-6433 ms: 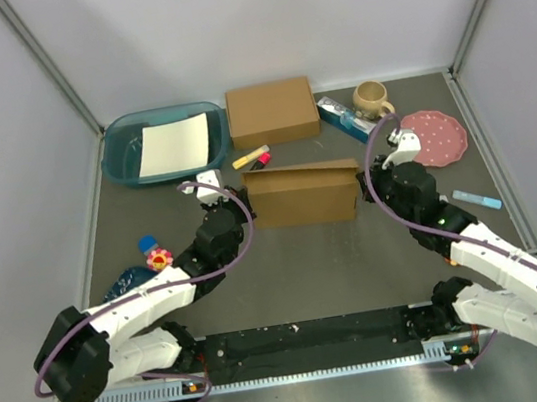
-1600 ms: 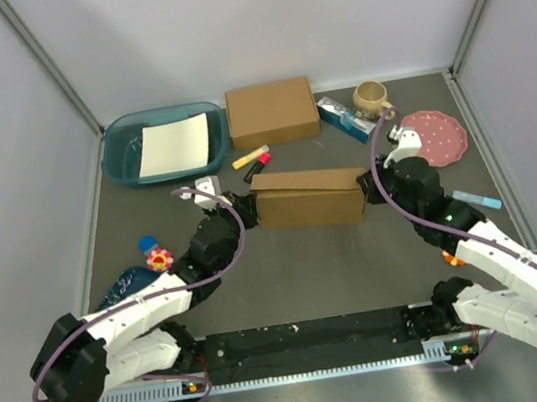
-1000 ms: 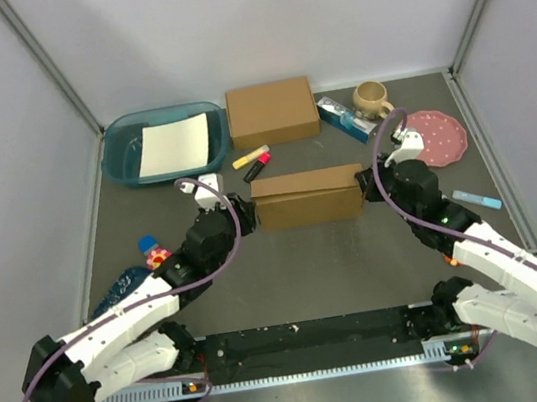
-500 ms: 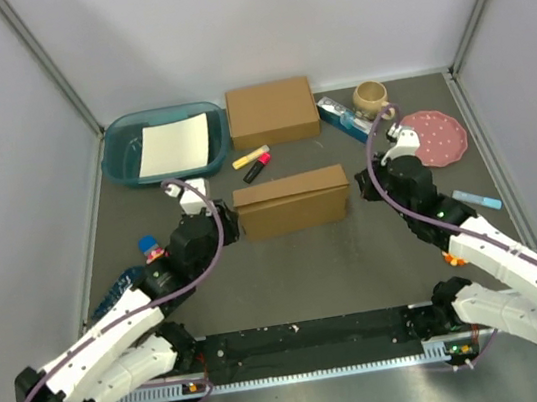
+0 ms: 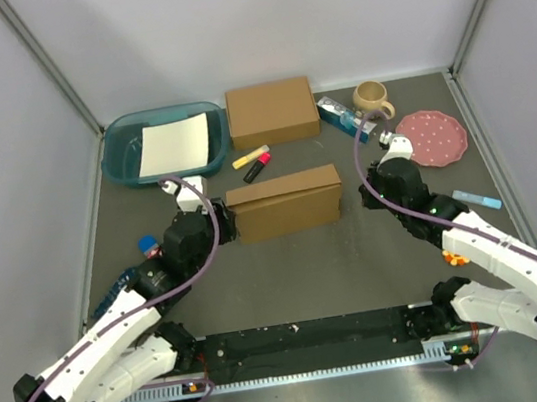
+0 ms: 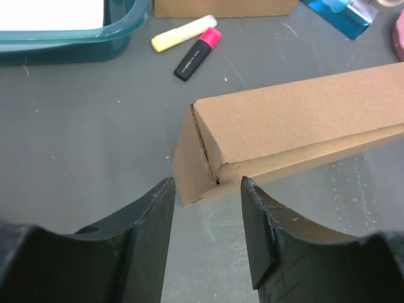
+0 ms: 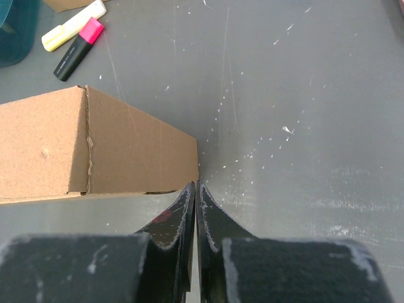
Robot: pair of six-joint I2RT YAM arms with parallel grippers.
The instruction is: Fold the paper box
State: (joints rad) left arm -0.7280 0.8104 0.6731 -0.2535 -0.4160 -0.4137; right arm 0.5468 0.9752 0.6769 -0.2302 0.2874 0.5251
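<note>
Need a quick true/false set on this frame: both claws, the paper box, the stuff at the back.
1. The left claw is open at the paper box's left end. True.
2. The right claw grips the paper box. False: it is shut on nothing, with its tips by the right end.
3. The mug stands on the plate. False: it stands beside the plate, not on it.
4. A white sheet lies in the teal bin. True.

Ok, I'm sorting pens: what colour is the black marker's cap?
Pink; the marker shows best in the left wrist view.
</note>
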